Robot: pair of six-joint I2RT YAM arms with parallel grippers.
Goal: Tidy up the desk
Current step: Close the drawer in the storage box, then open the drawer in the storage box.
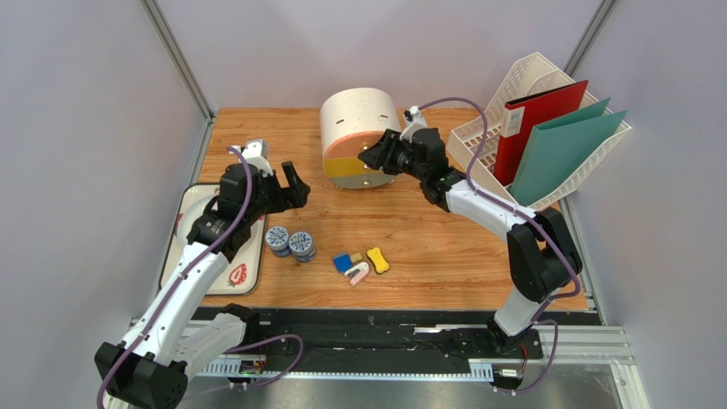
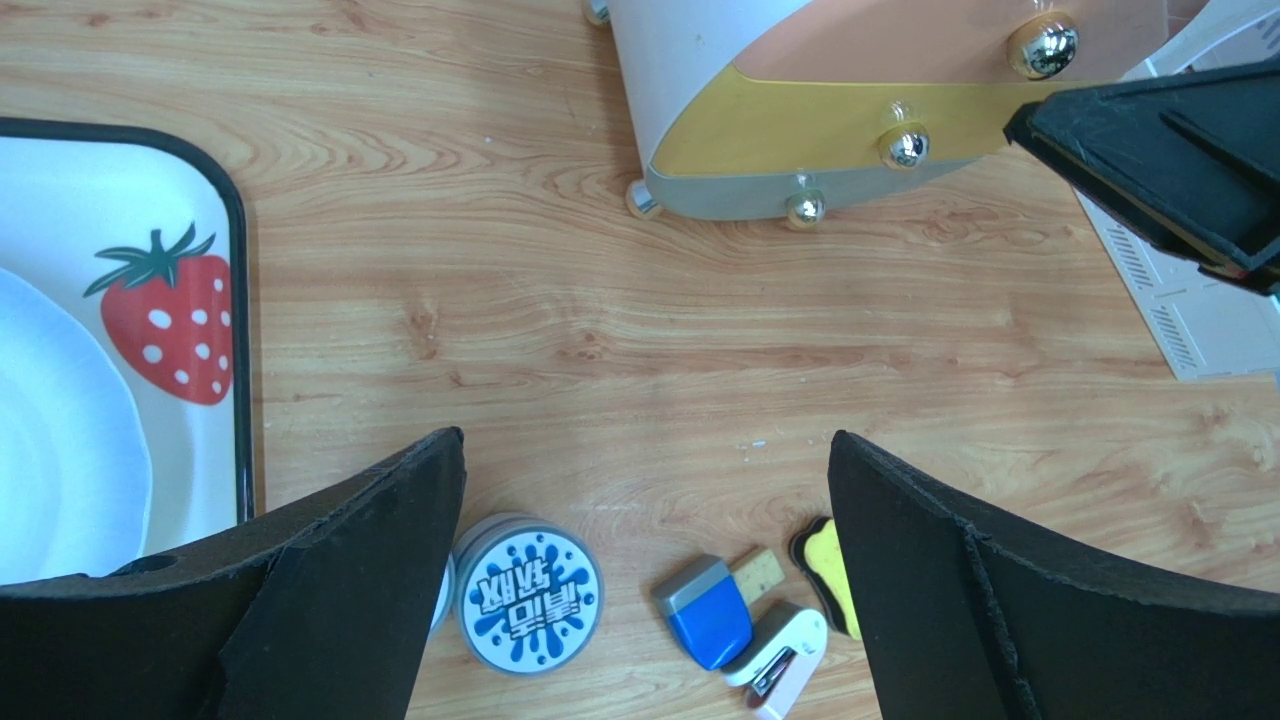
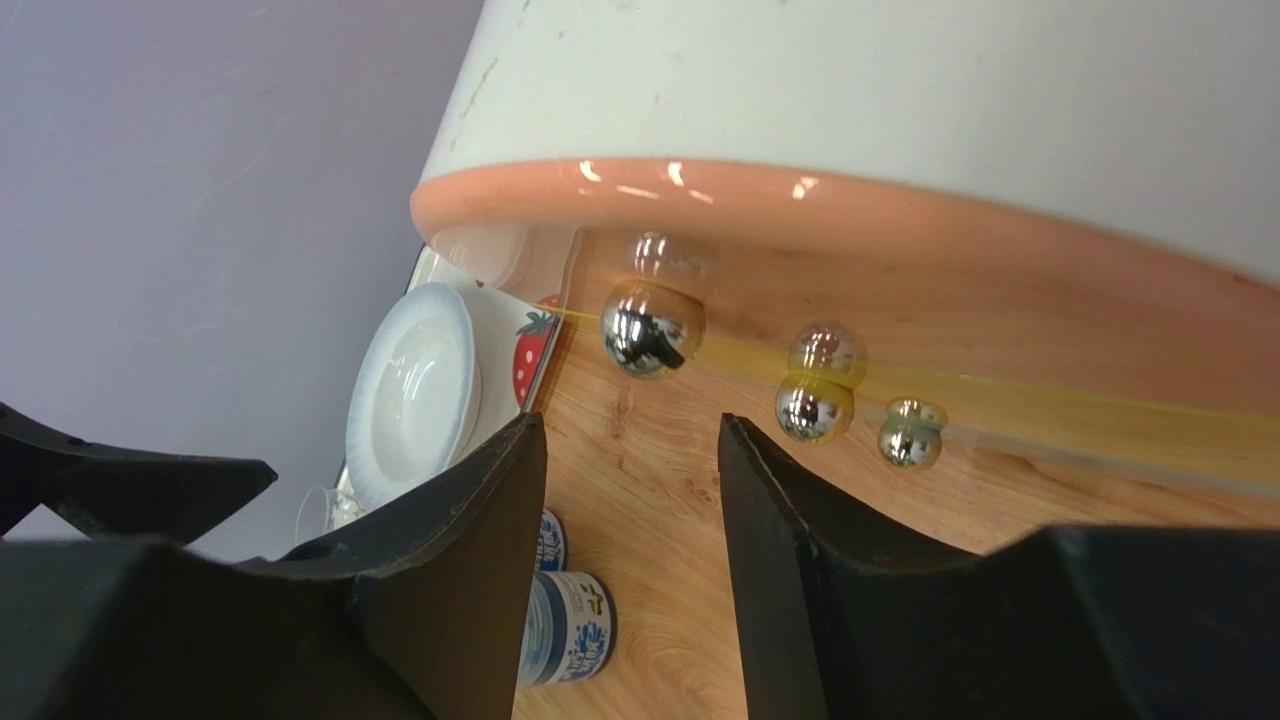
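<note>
The desk (image 1: 427, 230) is a light wood-grain top. My left gripper (image 1: 286, 189) hovers open and empty above its left part, by the strawberry tray (image 1: 198, 204); in the left wrist view (image 2: 643, 465) its fingers frame a blue-print tin (image 2: 526, 593), a blue eraser (image 2: 706, 612), a white stapler (image 2: 781, 653) and a yellow piece (image 2: 827, 563). My right gripper (image 1: 373, 156) is open and empty at the front of the round cream drawer box (image 1: 358, 136). In the right wrist view (image 3: 624, 450) it sits just below a chrome knob (image 3: 651, 327).
Two tins (image 1: 290, 243) stand near the tray. The eraser, stapler and yellow piece (image 1: 378, 260) lie at front centre. A white file rack (image 1: 512, 111) with a red and a teal folder stands back right. A white plate (image 2: 60, 435) lies on the tray.
</note>
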